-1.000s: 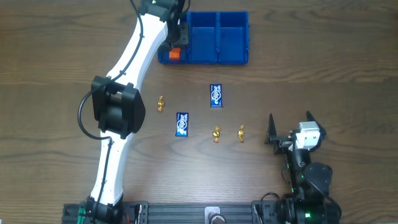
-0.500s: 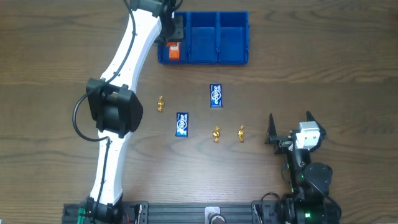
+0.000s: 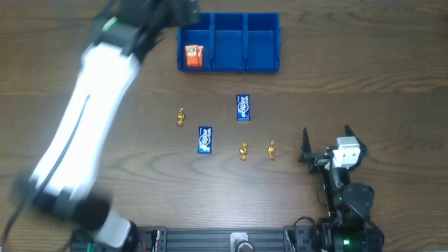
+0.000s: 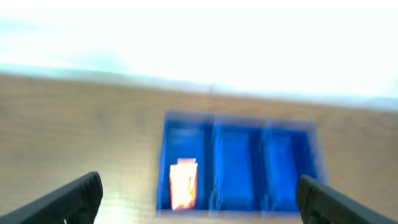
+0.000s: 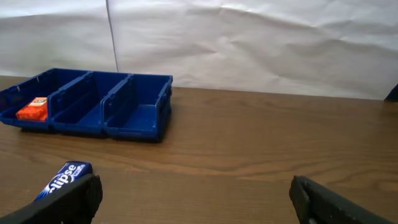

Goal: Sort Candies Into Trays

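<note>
**Left arm empty above the tray, five candies left to sort**

The blue tray (image 3: 227,68) sits near the table's far edge, about midway along it. Two orange candies lie in its left compartment. On the open table nearer the arms lie two blue bars (image 3: 243,108) (image 3: 205,139) and three small gold candies (image 3: 181,116) (image 3: 243,150) (image 3: 271,149), all apart from one another.

The left gripper (image 4: 199,183) hangs above the tray with its jaws spread wide and nothing between them. The right gripper (image 3: 325,136) rests near the table's right side, close to the rightmost gold candy, its jaws also spread and empty.

The step in hand appears to be drawing the left arm back from the tray. Sorting would go best if each kind got its own compartment, so blue bars and gold candies should stay out of the orange ones'. A bar is probably gripped most surely across its narrow width. The gold candies look tiny, so the jaws would need to centre on the body and come straight down.

The left arm shows as a smear in the top view, so its gripper's place there is hard to fix. From the right wrist, one bar is partly cut off by a finger, and the tray's near wall hides part of the compartment floors. The gold wrappers are too small to make out.
</note>
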Robot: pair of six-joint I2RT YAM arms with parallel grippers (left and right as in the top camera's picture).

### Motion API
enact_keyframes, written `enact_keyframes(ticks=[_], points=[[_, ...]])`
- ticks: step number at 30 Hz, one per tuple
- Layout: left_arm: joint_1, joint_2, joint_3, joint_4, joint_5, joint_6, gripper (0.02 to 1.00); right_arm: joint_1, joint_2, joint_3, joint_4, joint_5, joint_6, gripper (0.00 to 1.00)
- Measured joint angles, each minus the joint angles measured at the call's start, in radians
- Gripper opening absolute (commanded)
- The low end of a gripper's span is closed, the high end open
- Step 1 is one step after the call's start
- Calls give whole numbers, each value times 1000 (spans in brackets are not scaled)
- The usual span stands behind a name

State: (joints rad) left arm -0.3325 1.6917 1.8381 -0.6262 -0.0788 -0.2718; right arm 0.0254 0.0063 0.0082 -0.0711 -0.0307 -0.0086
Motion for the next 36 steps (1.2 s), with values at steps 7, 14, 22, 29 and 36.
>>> enact_keyframes(ticks=[7, 14, 22, 29, 36], points=[[125, -765, -854, 437, -24, 72, 1000, 0, 0, 0, 0, 0, 0, 998], [268, -1375, -1461, 688, 139, 142, 998, 0, 1, 1, -2, 0, 0, 998], [274, -1627, -1786, 689, 217, 207, 998, 0, 0, 1, -2, 0, 0, 998], [274, -1679, -1816, 600, 220, 229, 998, 0, 0, 1, -2, 0, 0, 998], [274, -1680, -1815, 599, 219, 229, 998, 0, 0, 1, -2, 0, 0, 998]])
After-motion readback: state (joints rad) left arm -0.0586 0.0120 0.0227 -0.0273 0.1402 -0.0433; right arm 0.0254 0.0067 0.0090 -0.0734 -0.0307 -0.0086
